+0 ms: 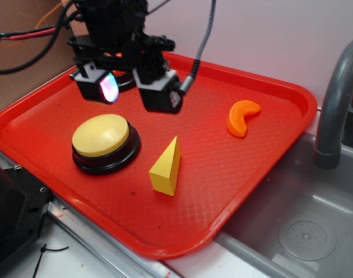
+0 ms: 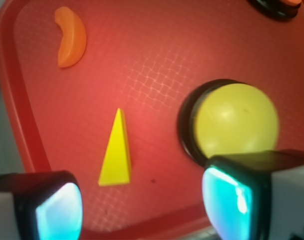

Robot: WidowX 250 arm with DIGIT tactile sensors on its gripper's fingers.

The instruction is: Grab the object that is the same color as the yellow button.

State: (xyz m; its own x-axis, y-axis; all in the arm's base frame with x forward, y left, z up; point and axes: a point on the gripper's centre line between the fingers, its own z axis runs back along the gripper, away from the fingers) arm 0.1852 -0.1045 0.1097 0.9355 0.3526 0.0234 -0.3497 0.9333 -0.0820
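One small yellow wedge (image 1: 166,168) is standing on the red tray (image 1: 269,145), and this is the object that is matching the yellow button (image 1: 101,134) in colour. The wedge is sitting just beside the yellow button, on the side toward the orange slice (image 1: 242,117), and it is not touching the button. It is resting on a triangular face, with its thin edge upright and pointing away.

It is looking like smooth solid plastic, so I am judging it as light and stiff, not fragile, but somewhat slippery. The two long side faces are leaning toward each other, so jaws closing near the thin end are likely squeezing it out. The thick end, low near its base, is seeming the safer place to take hold, with one finger on each long side face.

The gripper (image 1: 138,87) is hanging above the tray, behind the yellow button and higher than it, with its jaws apart and nothing between them. In the wrist view the wedge is lying ahead of the gripper, nearer the left finger (image 2: 52,207). A second button (image 2: 276,6) with an orange top is showing beyond the yellow button.
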